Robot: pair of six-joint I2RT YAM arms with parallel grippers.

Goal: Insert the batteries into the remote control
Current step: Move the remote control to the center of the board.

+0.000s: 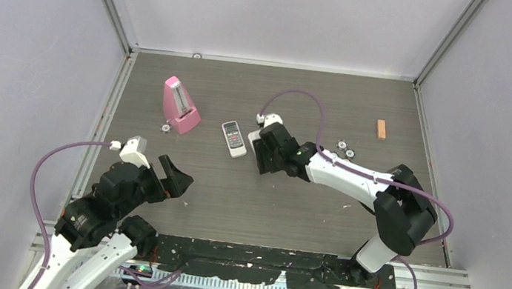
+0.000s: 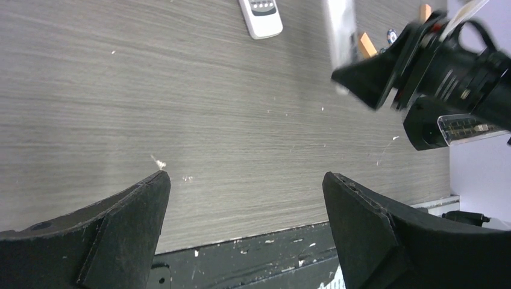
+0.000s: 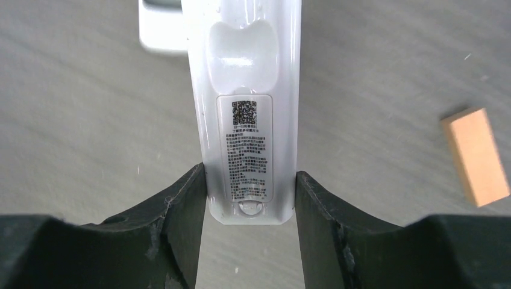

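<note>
Right wrist view: right pincer (image 3: 250,174) clamped on the remote control (image 3: 247,60); left wrist view: left pincer (image 2: 246,176) spread apart

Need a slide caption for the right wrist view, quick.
Right gripper shut on the white remote control, labelled back facing the camera; orange block lying apart on the table.

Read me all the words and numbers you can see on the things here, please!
No text here can be read.
Sticker on the back of the remote control, held in the right gripper: a square code and tiny lines of print, too small to read.
Buttons of the shorter remote: markings too small to read.
Pink object: no writing visible.
</note>
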